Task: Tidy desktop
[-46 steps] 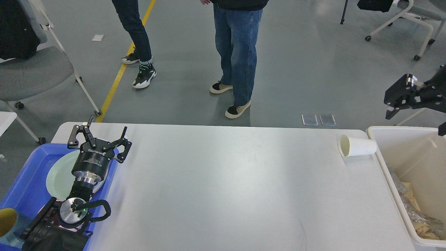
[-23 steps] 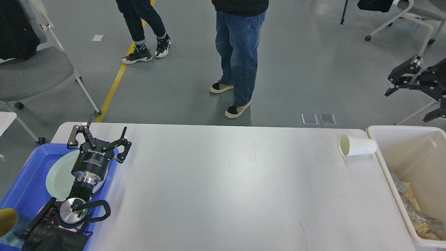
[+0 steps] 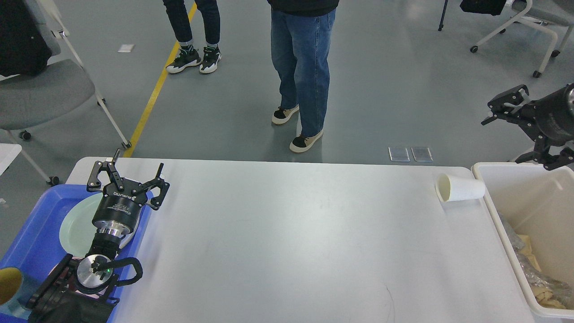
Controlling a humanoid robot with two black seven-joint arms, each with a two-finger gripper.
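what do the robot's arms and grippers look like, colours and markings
Both arms are matte black. The left gripper has two black linkage-style fingers on a black cylindrical body with pale lettering I cannot read, a silver metal ring below it, a round silver disc with a small green light at the joint, and a looping black cable. The right gripper is black too, with a similar linkage build and a dark cylindrical body.

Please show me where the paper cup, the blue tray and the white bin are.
paper cup (image 3: 462, 187), head view, on its side wall.
blue tray (image 3: 33, 237), head view, on its bare floor.
white bin (image 3: 497, 215), head view, on its left rim.
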